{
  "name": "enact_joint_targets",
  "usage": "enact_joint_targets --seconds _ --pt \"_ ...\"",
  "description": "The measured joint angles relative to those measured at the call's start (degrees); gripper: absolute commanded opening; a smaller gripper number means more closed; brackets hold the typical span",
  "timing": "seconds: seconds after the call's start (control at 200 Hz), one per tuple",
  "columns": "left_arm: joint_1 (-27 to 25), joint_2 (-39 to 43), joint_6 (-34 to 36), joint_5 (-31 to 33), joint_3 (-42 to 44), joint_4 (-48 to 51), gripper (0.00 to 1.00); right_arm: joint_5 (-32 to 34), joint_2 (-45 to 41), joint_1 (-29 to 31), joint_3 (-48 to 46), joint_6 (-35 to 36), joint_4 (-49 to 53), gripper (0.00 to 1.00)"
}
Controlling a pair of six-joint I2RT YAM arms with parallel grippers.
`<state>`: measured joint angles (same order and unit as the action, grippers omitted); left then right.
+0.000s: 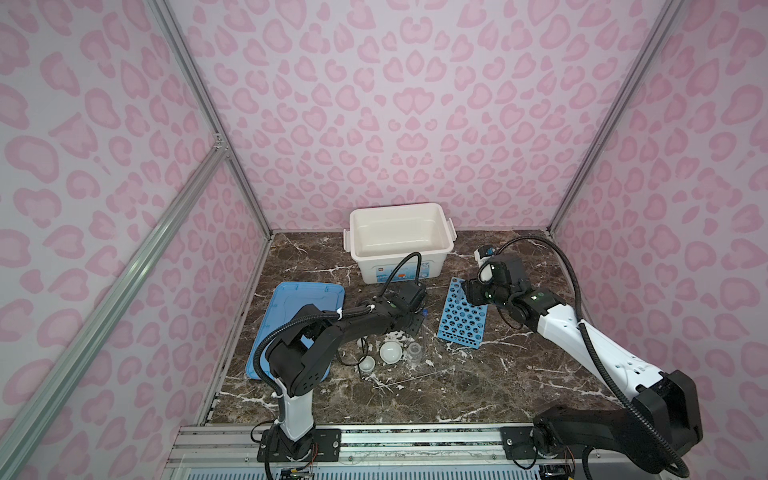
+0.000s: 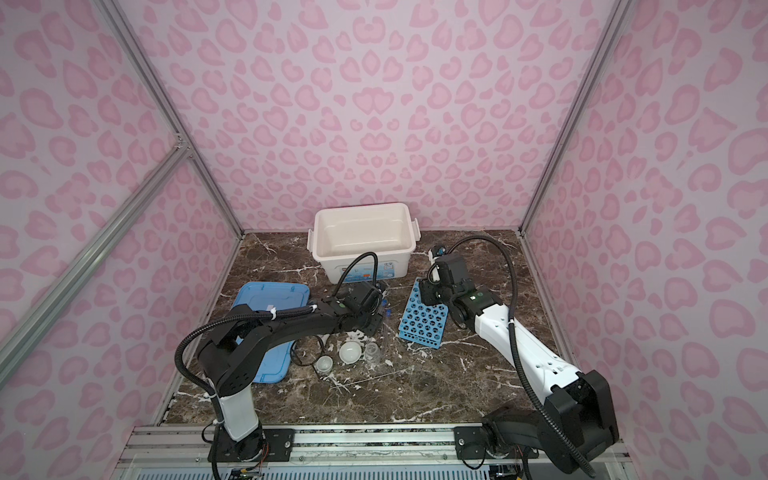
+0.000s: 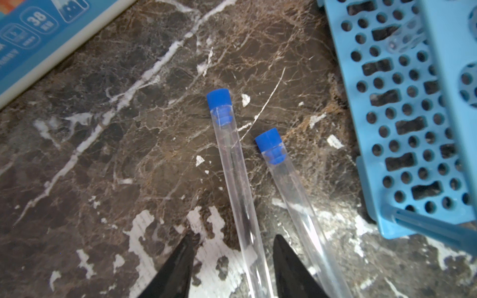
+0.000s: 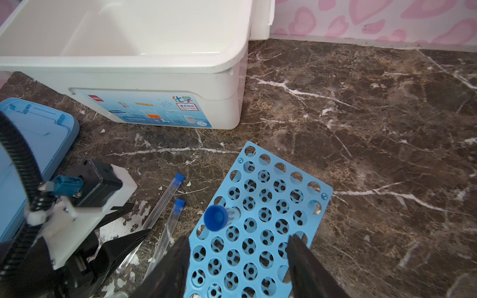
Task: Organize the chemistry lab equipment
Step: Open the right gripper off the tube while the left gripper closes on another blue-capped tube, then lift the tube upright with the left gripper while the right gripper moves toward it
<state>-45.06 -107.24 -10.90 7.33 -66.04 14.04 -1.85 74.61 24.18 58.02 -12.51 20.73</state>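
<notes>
While the left gripper [image 3: 233,236] hangs low over the marble table [image 3: 116,154], I see its jaws apart astride one clear blue-capped tube [image 3: 232,165], with a gap on each side. The second tube [image 3: 291,185] lies just outside them. Both lie flat beside the blue rack [image 4: 273,196]. My right gripper [image 4: 238,236] hovers over the rack, jaws wide, holding nothing. A third capped tube [image 4: 215,218] stands tilted in a rack hole. The white cup [image 1: 367,365], shallow dish [image 1: 391,352] and small beaker [image 1: 414,352] sit together nearby.

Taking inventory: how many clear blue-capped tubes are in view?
3. Two clear blue-capped tubes lie side by side on the dark marble table beside the blue perforated rack; the third tube stands in that rack. More may be hidden.
</notes>
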Motion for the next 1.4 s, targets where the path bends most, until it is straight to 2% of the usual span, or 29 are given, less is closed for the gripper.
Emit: enact_joint_targets --seconds 0.475,0.675,0.715,1.005,1.4 --pt "0.0 -1.9 -0.4 0.2 -1.2 0.9 0.38 -3.3 -0.6 -0.9 -1.2 -0.4 -1.6 0.62" --pt "0.0 -2.8 -0.6 0.2 -2.0 1.0 0.37 -4.1 -1.2 -1.0 -1.3 -0.4 -1.7 0.64" --pt "0.0 -3.0 -0.6 0.2 -2.2 1.0 0.31 -4.2 -1.4 -1.0 -1.4 -0.4 -1.8 0.64" --pt "0.3 -3.9 -1.1 0.5 -2.5 1.0 0.16 -4.4 -4.1 -2.6 -3.7 -1.6 -3.2 0.65" --pt "1.1 -2.7 -2.5 1.4 -2.5 1.2 0.08 -6.8 -7.7 -6.0 -6.3 -3.6 -5.4 0.65"
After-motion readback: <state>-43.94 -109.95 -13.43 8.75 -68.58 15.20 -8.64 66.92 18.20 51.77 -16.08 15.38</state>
